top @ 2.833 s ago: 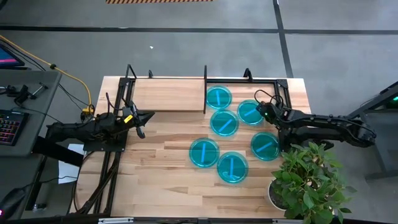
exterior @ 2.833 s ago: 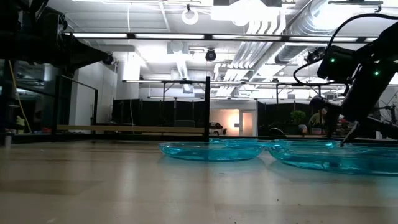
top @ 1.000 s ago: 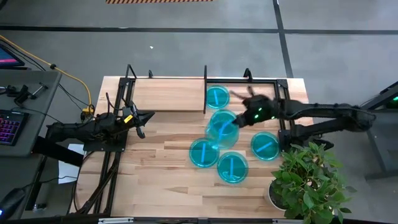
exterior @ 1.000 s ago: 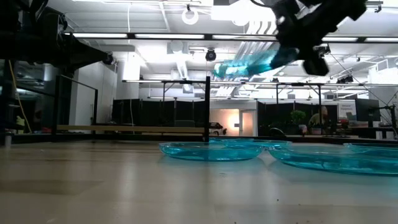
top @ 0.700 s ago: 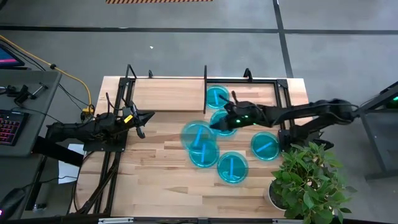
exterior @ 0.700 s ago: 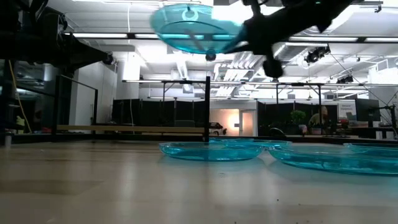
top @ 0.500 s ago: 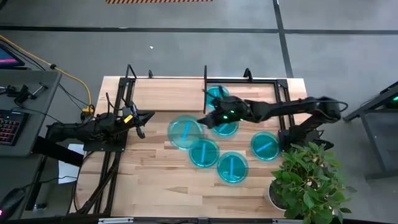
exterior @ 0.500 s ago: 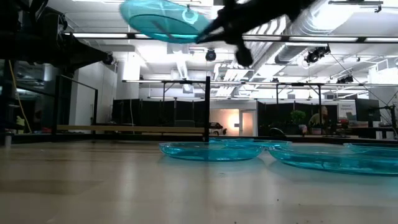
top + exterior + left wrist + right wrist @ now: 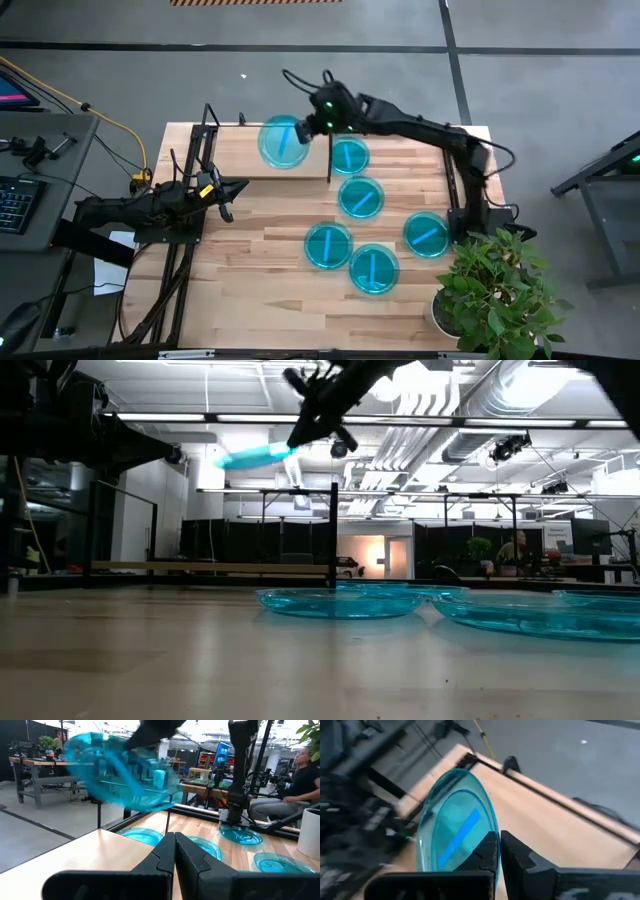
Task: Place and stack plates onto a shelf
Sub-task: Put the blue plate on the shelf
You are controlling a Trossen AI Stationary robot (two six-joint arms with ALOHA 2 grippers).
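Six cyan-blue plates were in sight, and one of them was off the counter [image 9: 250, 250]. The right tool [image 9: 312, 126] reached across the back of the counter with its fingers clamped on the rim of that held plate [image 9: 283, 141], which hung in the air over the shelf [image 9: 262, 155], just beside the black upright divider [image 9: 330, 140]. In the low view the held plate [image 9: 255, 456] was tilted and well above the shelf board, with the right tool [image 9: 322, 405] gripping it from the upper right. The right wrist view showed the same plate [image 9: 455, 827] pinched at its edge between the dark fingers [image 9: 487, 851], its pale stripe running across its face, with the shelf's light wood below it.

One plate [image 9: 349, 156] lay flat on the counter, just to the right of the divider. Four more lay on the counter in front of that plate: one [image 9: 360, 197] close to it, one [image 9: 426, 233] toward the right side near a potted plant [image 9: 495, 290], and two close together, one [image 9: 328, 245] to the left of the other [image 9: 374, 268].

The left tool [image 9: 229, 196] waited over the counter's left edge, its fingers pressed together and holding nothing; the left wrist view showed its two fingers [image 9: 165, 857] meeting in a point.
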